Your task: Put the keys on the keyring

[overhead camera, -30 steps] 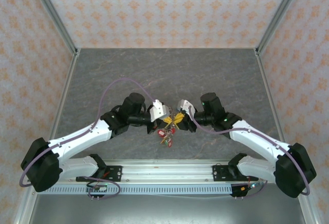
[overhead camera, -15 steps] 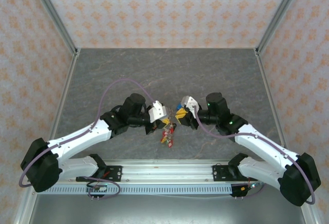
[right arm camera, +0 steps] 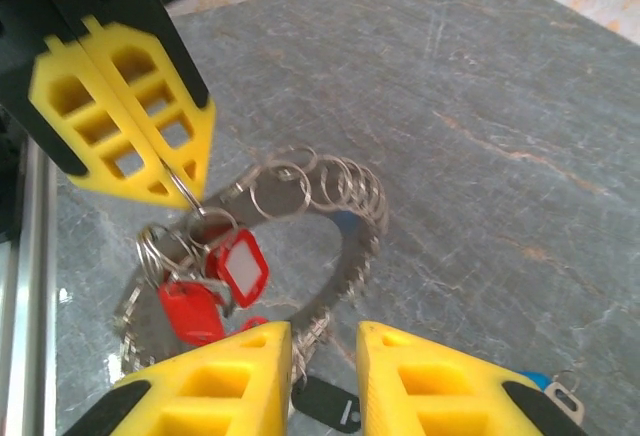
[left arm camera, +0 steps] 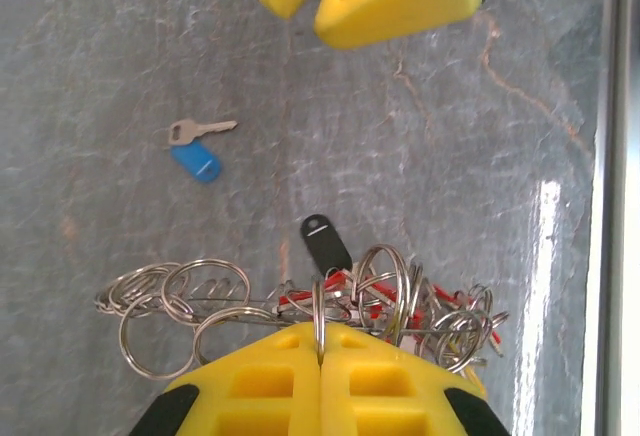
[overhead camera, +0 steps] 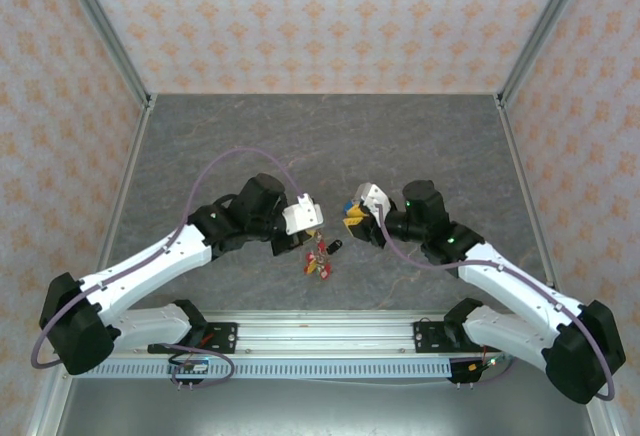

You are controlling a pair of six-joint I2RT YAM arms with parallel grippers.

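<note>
Near the middle of the table (overhead camera: 400, 146), in front of both arm bases, the left gripper (left arm camera: 320, 341) has its jaws pressed together on a thin wire loop of the keyring (right arm camera: 345, 221). The big grey ring hangs down from that pinch with its fringe of small rings, some red tags (right arm camera: 215, 281) and a black tag (left arm camera: 326, 244). I cannot tell if its lower part rests on the table or hangs free. The right gripper (right arm camera: 325, 356) faces the keyring from the other side, near it but not touching. Its jaws stand a little apart and nothing is between them. One key with a blue tag (left arm camera: 197, 148) lies alone on the grey surface, apart from the bunch. I judge that the step in hand is to present the keyring while the free gripper goes for a loose key, so the task is not finished. The next move, as I see it, calls for the right gripper to go down to the blue-tagged key and take it by the tag or the flat head. After that it must bring the hole of the key to an open end of a ring. This will need fine aim, because the key is much smaller than the fingers and lies flat. In the top view the left arm reaches forward and inward, with the forearm low and the wrist turned toward the centre. The right arm mirrors it, bent at the elbow with the wrist pointing at the left one.
</note>
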